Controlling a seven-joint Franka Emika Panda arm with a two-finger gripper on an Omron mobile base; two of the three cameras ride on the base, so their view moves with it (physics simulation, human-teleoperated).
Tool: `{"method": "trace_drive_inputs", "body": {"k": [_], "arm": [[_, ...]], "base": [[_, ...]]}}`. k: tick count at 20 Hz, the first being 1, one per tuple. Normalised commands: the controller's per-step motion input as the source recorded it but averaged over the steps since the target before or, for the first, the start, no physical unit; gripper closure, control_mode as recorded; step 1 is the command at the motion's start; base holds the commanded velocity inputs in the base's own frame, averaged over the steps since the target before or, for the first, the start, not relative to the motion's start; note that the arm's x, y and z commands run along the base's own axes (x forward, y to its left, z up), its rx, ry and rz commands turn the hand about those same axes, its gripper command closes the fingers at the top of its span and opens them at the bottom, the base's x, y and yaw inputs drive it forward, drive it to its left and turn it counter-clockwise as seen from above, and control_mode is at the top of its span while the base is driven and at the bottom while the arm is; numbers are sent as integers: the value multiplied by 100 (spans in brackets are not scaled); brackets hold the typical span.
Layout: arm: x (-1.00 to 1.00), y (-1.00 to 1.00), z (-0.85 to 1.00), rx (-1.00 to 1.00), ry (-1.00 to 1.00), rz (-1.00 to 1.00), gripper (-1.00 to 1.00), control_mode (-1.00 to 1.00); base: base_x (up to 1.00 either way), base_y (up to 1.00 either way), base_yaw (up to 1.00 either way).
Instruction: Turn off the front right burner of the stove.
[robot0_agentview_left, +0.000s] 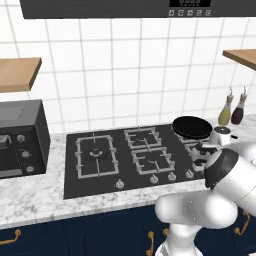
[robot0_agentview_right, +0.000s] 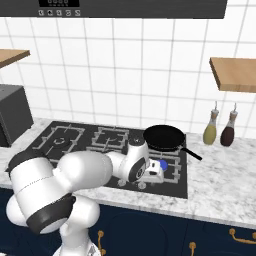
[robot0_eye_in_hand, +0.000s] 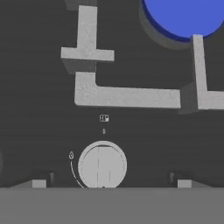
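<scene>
**Tool poised over a stove knob**

The tool (robot0_eye_in_hand: 109, 183) hung low over the stove (robot0_agentview_left: 90, 182) at its front right, fingers spread wide either side of a round silver knob (robot0_eye_in_hand: 102, 165), touching nothing. Just beyond, the front right burner (robot0_eye_in_hand: 183, 17) glowed blue inside its grey grate (robot0_eye_in_hand: 127, 96). A black pan (robot0_agentview_right: 164, 137) sat behind.

The arm (robot0_agentview_left: 222, 172) hides most of the front right burner (robot0_agentview_right: 167, 167).
</scene>
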Motion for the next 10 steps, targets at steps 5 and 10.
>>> {"method": "trace_drive_inputs", "body": {"k": [5, 10], "arm": [[2, 0, -10, 0, 1, 0, -100, -100], [5, 0, -13, 1, 1, 0, 100, -100]], "base": [[0, 0, 0], [0, 0, 0]]}}
